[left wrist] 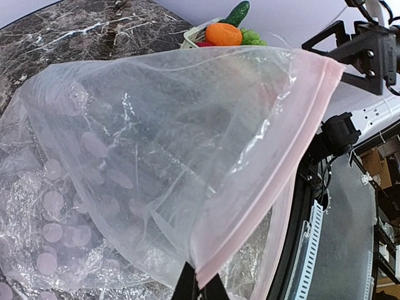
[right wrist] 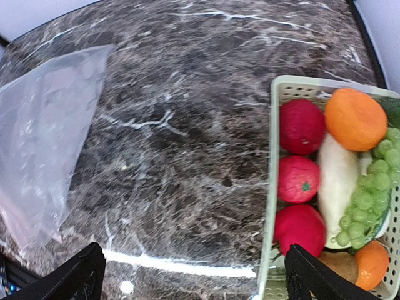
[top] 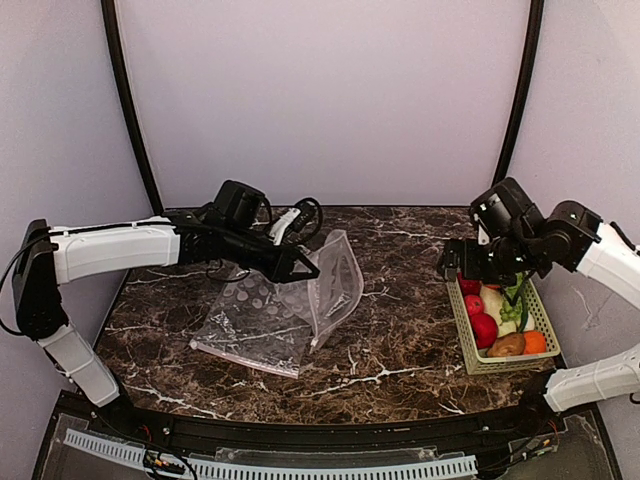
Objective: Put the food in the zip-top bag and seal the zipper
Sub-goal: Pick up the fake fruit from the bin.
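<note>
Zip-top bag (top: 338,282) stands half-raised on your dark marbled worktop (top: 400,350), left of centre, with one edge of its mouth lifted off the surface. More clear dotted plastic (top: 245,325) lies flat beneath it and to its left. That is part of the same bag.

Your left arm (top: 110,250) reaches in from the left side. Its jaws are clenched on the zipper (left wrist: 275,187), the pinkish strip along the mouth, pinching one end so the film hangs like a loose tent.

Your right arm (top: 590,250) hangs over the right side, jaws released and spread wide with nothing between them. They are poised above bare worktop and the left wall of the pale green basket (right wrist: 273,187). That basket sits at the right edge, well apart from the bag.

The food (top: 483,328) lies inside the basket:
- Three red apples (right wrist: 299,179) sit in a row along the left wall.
- A white radish (right wrist: 337,178) lies beside them.
- Green grapes (right wrist: 369,187) are draped against the radish.
- Two orange fruits (right wrist: 355,117) sit at opposite ends.
- A brown potato (right wrist: 337,267) is tucked next to the nearer orange one.
</note>
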{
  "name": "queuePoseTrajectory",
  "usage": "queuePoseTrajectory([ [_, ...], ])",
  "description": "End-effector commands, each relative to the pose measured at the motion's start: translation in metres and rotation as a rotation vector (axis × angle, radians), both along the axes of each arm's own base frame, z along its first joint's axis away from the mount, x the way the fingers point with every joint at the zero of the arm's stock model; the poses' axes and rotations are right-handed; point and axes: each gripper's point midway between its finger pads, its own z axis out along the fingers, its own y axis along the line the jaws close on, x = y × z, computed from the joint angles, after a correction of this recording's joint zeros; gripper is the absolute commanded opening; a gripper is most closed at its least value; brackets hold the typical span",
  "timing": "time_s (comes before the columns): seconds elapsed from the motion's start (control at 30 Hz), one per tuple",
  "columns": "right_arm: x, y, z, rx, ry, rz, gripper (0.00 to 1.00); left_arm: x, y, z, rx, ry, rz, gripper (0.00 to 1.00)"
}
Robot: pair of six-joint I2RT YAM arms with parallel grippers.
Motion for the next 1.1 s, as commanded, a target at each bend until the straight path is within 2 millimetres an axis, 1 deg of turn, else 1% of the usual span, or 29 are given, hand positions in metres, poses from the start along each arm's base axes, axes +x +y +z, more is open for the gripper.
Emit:
queuePoseTrajectory([
  [0.0,0.013,-0.052,-0.023,-0.066,0.070,-0.178,0.99,0.004,0.003,0.016,-0.054,-0.047,-0.007,0.01],
  [0.1,0.024,-0.087,-0.037,-0.082,0.094,-0.292,0.99,0.004,0.008,0.012,-0.034,-0.042,0.010,0.01],
  [0.17,0.032,-0.104,-0.042,-0.062,0.087,-0.346,0.99,0.004,0.010,0.013,-0.037,-0.042,0.022,0.01],
  [0.23,0.040,-0.115,-0.046,-0.023,0.077,-0.371,0.98,0.003,0.010,0.012,-0.038,-0.037,0.025,0.01],
  [0.33,0.051,-0.131,-0.060,0.009,0.098,-0.404,0.95,0.003,0.010,0.011,-0.037,-0.026,0.024,0.01],
  [0.43,0.054,-0.146,-0.073,-0.011,0.130,-0.440,0.91,0.001,0.009,0.010,-0.044,-0.016,0.020,0.01],
  [0.57,0.057,-0.165,-0.080,-0.034,0.129,-0.477,0.89,0.000,0.008,0.010,-0.051,-0.006,0.016,0.01],
  [0.63,0.057,-0.175,-0.086,-0.049,0.137,-0.499,0.86,-0.001,0.007,0.009,-0.055,0.004,0.014,0.01],
  [0.7,0.058,-0.182,-0.093,-0.059,0.145,-0.502,0.83,-0.001,0.006,0.007,-0.056,0.015,0.010,0.01],
  [0.77,0.060,-0.181,-0.099,-0.066,0.155,-0.484,0.80,-0.001,0.005,0.007,-0.056,0.019,0.009,0.01],
  [0.8,0.061,-0.189,-0.100,-0.068,0.158,-0.499,0.78,-0.001,0.005,0.007,-0.056,0.019,0.009,0.01],
  [0.93,0.066,-0.188,-0.104,-0.064,0.153,-0.474,0.75,-0.001,0.006,0.007,-0.053,0.010,0.013,0.01],
  [1.0,0.068,-0.188,-0.109,-0.072,0.167,-0.467,0.74,0.000,0.007,0.007,-0.053,0.010,0.014,0.01],
  [1.07,0.070,-0.189,-0.116,-0.080,0.187,-0.463,0.70,-0.001,0.006,0.007,-0.055,0.013,0.013,0.01],
])
